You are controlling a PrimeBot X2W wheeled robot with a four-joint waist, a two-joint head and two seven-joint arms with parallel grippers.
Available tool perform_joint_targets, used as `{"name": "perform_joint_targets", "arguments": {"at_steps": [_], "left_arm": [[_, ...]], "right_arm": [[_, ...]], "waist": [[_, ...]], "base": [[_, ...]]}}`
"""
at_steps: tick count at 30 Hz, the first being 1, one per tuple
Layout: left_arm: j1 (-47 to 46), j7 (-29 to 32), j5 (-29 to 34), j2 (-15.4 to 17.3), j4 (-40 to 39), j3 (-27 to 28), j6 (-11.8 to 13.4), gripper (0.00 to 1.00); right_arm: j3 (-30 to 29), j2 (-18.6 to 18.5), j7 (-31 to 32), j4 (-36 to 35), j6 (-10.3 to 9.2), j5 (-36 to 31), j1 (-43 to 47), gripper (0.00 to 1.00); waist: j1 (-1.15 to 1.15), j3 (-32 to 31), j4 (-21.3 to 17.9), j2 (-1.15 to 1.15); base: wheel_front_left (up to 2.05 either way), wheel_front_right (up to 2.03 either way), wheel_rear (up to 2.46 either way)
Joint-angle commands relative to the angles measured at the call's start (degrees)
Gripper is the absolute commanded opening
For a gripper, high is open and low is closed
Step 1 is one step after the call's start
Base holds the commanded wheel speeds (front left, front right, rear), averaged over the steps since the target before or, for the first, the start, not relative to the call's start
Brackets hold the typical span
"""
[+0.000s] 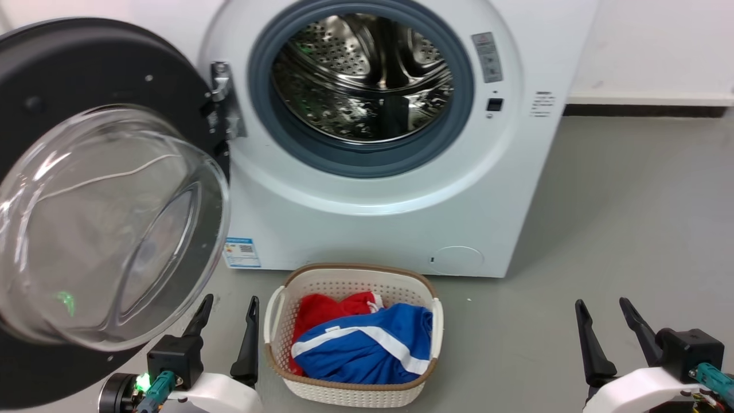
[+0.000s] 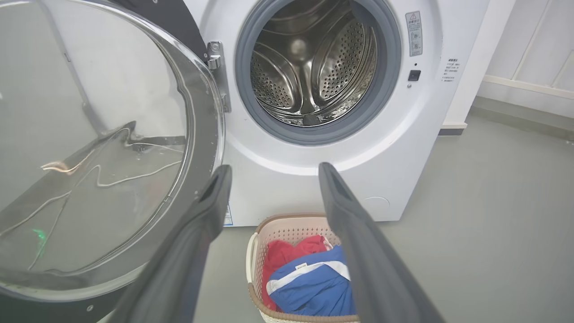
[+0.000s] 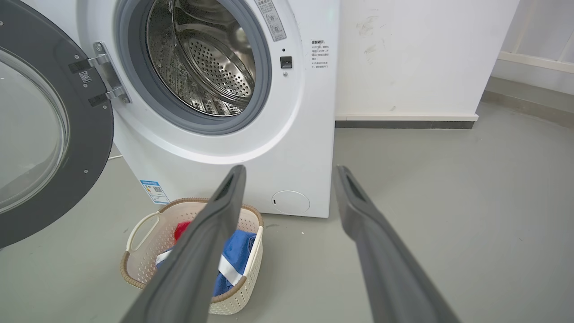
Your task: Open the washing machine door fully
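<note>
The washing machine door (image 1: 86, 74), a black disc with a bulging clear glass bowl, stands swung out to the left on its hinge (image 1: 221, 97), leaving the steel drum opening (image 1: 361, 80) exposed. The same door (image 2: 103, 148) fills the left of the left wrist view, and the door (image 3: 89, 134) sits at the left edge of the right wrist view. My left gripper (image 1: 229, 304) is open just below and right of the glass bowl, not touching it. My right gripper (image 1: 605, 307) is open over the floor at the lower right, holding nothing.
A white laundry basket (image 1: 275, 321) with red and blue clothes sits on the grey floor in front of the machine, between my grippers. A small round white flap (image 1: 457, 259) is low on the machine front. A white wall stands to the right.
</note>
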Motion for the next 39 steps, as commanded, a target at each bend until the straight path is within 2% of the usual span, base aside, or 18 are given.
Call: {"name": "perform_joint_targets", "arguments": {"at_steps": [1,14,34,35,39], "left_arm": [[-0.7,-0.6,0.0,-0.1,0.6,0.1,0.3,1.0],[-1.1,-2.1,-0.6,-0.3,2.9,0.4,1.0,1.0],[-1.6,-1.9,-1.7,0.2,3.6,0.5,1.6,1.0],[-0.9,-1.8,-1.6,-0.1,3.5,0.5,1.4,0.0],[-0.1,-1.4,-3.2,-1.0,4.5,0.5,1.1,0.0]], "right_arm": [[0.3,0.0,0.3,-0.5,0.01,-0.8,-0.6,1.0],[1.2,0.1,1.1,-2.0,0.01,-1.9,-0.6,1.0],[1.3,0.1,0.5,-1.8,0.01,-1.2,-0.2,1.0],[1.3,0.0,0.8,-1.7,0.0,-1.5,-0.3,0.0],[1.1,0.0,1.2,0.0,0.0,0.2,0.0,0.0]], "waist": [[0.0,0.2,-2.2,0.0],[0.0,0.4,-5.5,0.0],[0.0,0.4,-5.5,0.0],[0.0,0.4,-5.5,0.0],[0.0,0.4,-5.5,0.0]], "base": [[0.0,0.0,0.0],[0.0,0.0,0.0],[0.0,0.0,0.0],[0.0,0.0,0.0],[0.0,0.0,0.0]]}}
